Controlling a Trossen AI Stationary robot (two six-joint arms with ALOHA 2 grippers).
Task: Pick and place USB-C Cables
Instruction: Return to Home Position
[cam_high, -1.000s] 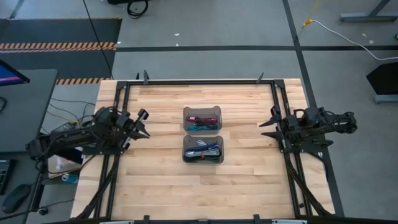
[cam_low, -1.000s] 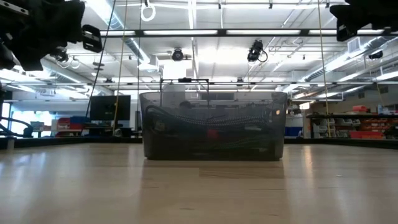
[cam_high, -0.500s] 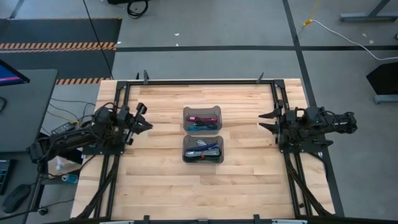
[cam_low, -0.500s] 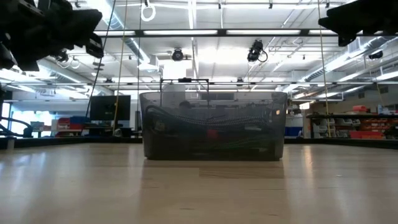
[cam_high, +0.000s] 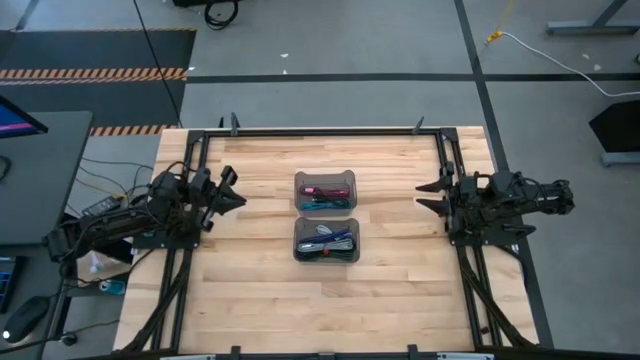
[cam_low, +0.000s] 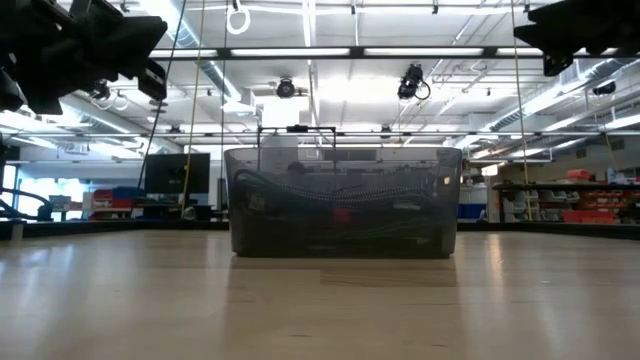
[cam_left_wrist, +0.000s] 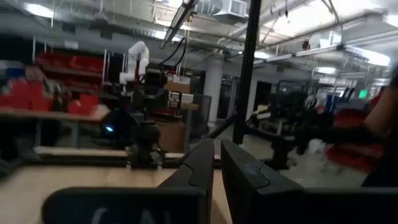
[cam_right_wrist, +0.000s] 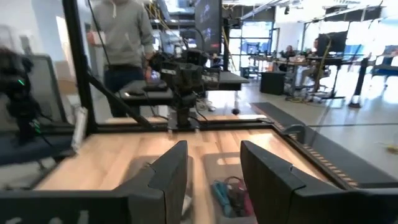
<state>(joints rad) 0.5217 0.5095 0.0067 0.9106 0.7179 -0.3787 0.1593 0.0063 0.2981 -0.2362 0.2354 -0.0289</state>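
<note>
The desk (cam_high: 400, 300) carries two translucent bins, touching or nearly so, in the stretch between the two end effectors and well apart from both. The rear bin (cam_high: 297, 192) sits roughly straight ahead of each one's fingertips; the front bin (cam_high: 296, 240) lies just beside it, off to one side of that line.

The left end effector (cam_high: 232, 190) hangs above the desk's edge on its own side, its fingers pressed almost together with only a sliver of gap. The right end effector (cam_high: 420, 196) hangs above the opposite edge with its fingers spread. Neither holds anything.

All the USB-C cables (cam_high: 330, 240) I can see are inside the bins: a maroon cable (cam_high: 322, 189) and a teal cable (cam_high: 322, 203) in the rear bin, and a mixed tangle in the front bin. None lies loose on the desk, so the sorting looks finished, and I judge that only parking the arms remains.
</note>
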